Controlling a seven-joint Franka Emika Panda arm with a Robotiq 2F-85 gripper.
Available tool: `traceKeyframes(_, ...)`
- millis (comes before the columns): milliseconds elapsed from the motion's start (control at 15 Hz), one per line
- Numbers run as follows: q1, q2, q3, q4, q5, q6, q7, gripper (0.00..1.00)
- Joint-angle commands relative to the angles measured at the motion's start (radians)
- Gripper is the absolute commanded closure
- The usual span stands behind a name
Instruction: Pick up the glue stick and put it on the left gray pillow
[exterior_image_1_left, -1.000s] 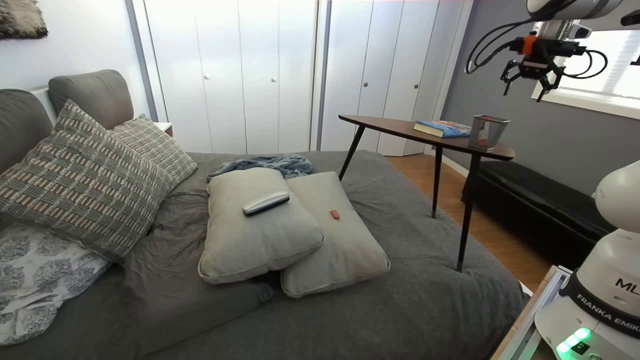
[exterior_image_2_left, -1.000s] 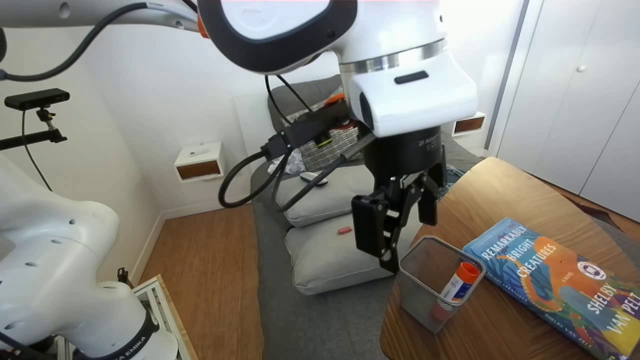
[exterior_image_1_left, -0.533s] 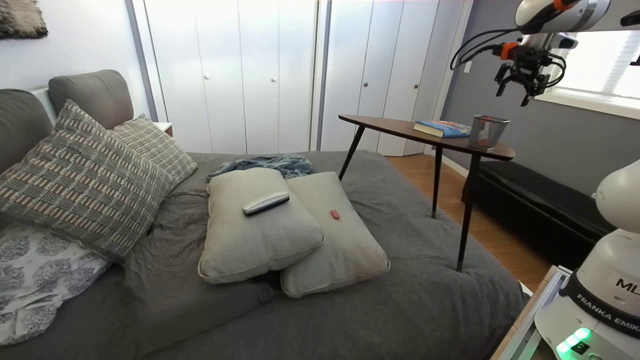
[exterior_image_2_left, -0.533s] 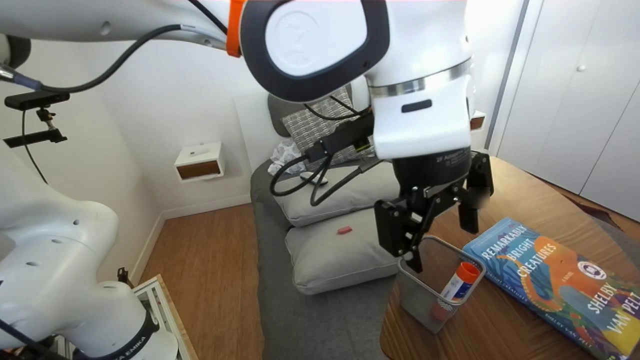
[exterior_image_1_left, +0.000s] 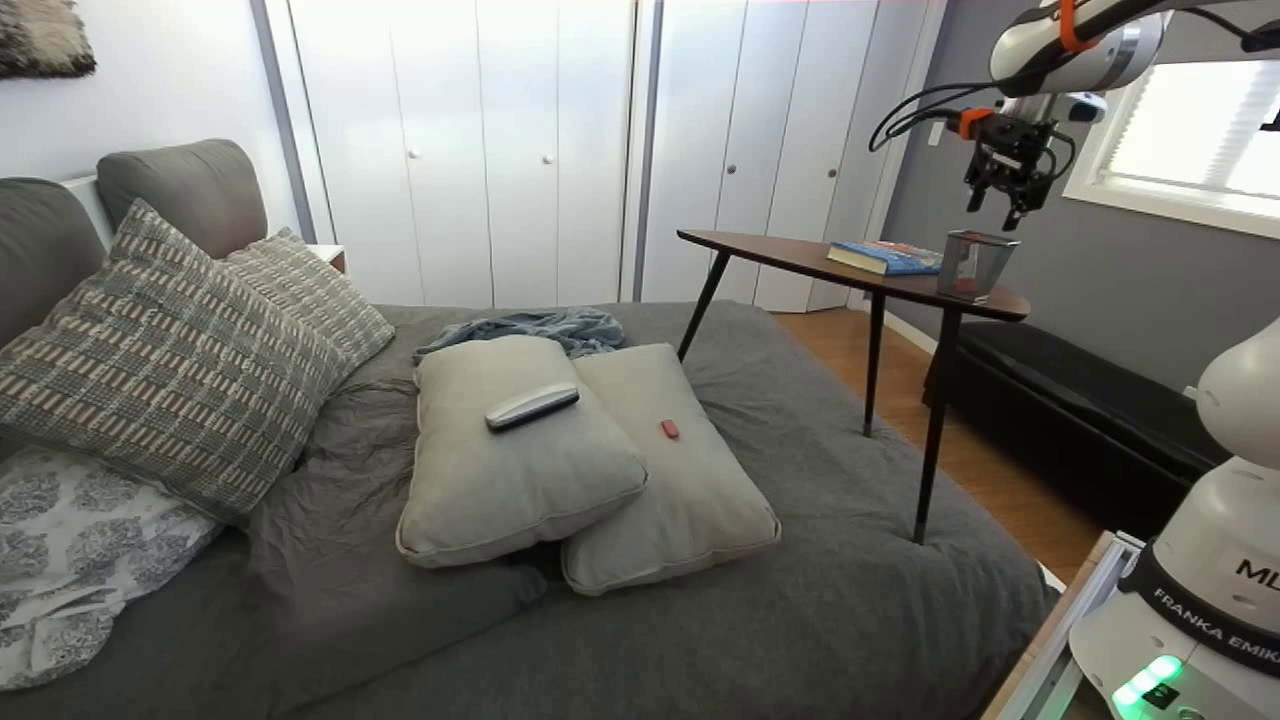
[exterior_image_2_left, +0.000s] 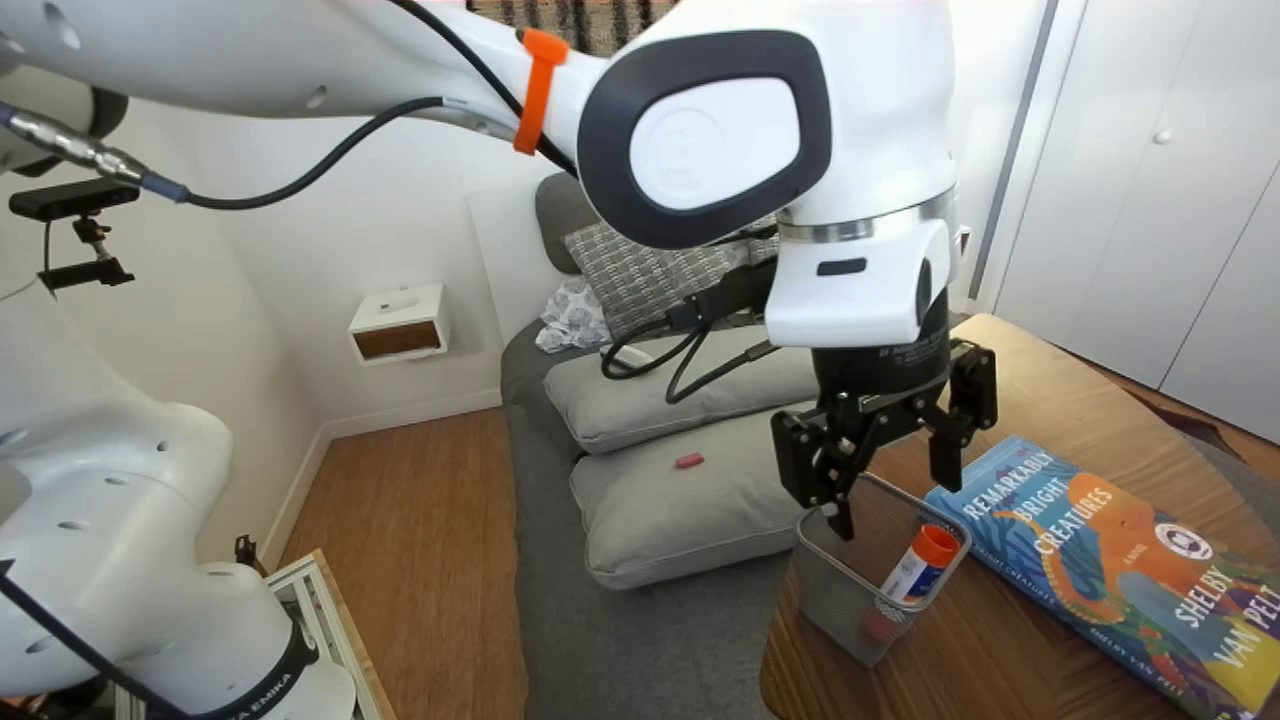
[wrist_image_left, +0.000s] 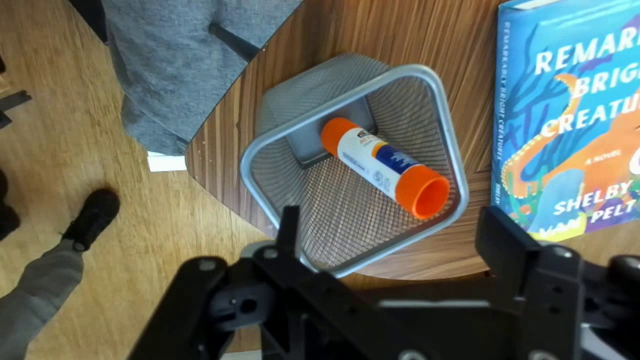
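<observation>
The glue stick (wrist_image_left: 370, 157), white and blue with orange ends, leans inside a gray mesh cup (wrist_image_left: 452, 145). It also shows in an exterior view (exterior_image_2_left: 920, 565). My gripper (wrist_image_left: 391, 220) is open and empty. In both exterior views the gripper (exterior_image_1_left: 993, 213) (exterior_image_2_left: 893, 500) is above the cup, with its fingers apart and pointing down. In the wrist view the glue stick lies ahead of the gap between the fingers. The left gray pillow (exterior_image_1_left: 480, 490) lies on the bed and overlaps its plain twin (exterior_image_1_left: 665, 515); it also shows in an exterior view (exterior_image_2_left: 650, 400).
The cup stands near the corner of a wooden table (exterior_image_2_left: 1000, 640). A blue book (exterior_image_2_left: 1110, 560) lies beside the cup. A dark-and-silver case (exterior_image_1_left: 532, 406) lies on the left pillow. A small red piece (exterior_image_1_left: 669, 428) lies on the twin pillow. Patterned pillows (exterior_image_1_left: 170, 370) lean at the headboard.
The open gripper has moved across to above the mesh cup and come lower, turning slightly. The glue stick, cup, book and pillows have not moved.
</observation>
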Motion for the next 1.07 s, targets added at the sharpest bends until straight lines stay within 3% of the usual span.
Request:
traceKeyframes(0, 0.024, 0.022, -0.031, 0.004, -0.017, 0.016, 0.077, 0.21)
traceKeyframes(667, 0.031, 0.044, -0.056, 0.010, -0.018, 0.022, 0.130, 0.26)
traceKeyframes(1000, 0.043, 0.052, -0.053, 0.019, -0.025, 0.035, 0.140, 0.36)
